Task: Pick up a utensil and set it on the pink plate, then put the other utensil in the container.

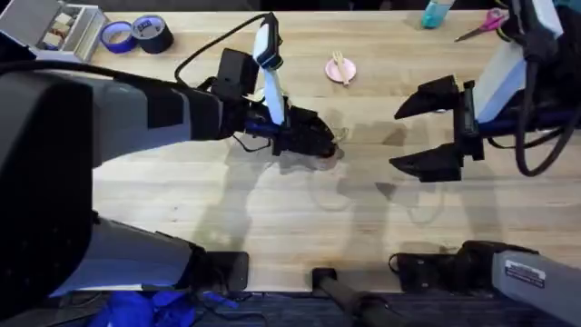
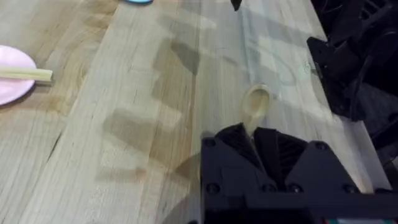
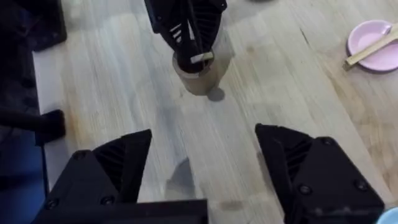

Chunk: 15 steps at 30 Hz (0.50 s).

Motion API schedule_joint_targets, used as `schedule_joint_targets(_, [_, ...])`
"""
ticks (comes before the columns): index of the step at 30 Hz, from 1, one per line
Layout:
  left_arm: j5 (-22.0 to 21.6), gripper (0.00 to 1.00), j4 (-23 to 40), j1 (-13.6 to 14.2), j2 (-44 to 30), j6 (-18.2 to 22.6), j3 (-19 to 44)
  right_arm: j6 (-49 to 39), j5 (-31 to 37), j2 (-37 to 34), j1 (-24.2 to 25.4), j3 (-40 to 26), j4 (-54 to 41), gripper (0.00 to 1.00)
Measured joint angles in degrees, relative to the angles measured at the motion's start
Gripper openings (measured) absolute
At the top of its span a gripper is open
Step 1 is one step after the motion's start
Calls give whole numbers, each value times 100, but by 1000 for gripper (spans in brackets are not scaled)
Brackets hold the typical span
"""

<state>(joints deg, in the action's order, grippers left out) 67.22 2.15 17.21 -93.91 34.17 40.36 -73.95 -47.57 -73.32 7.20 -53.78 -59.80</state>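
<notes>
The pink plate lies at the table's far middle with the wooden fork across it; the plate and fork also appear in the right wrist view. My left gripper is shut on the wooden spoon, whose bowl sticks out past the fingertips. In the right wrist view that gripper stands directly over the brown container, a pale end of the spoon at its rim. My right gripper hangs open and holds nothing, to the right of the container.
Two tape rolls and a small box sit at the far left. Scissors and a teal bottle lie at the far right. A light blue plate's edge shows in the left wrist view.
</notes>
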Motion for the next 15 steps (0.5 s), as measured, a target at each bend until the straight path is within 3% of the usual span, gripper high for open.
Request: schedule_joint_targets(15, [-88,93,2,0,0,13,0,-2,0,0,0,0,2,996])
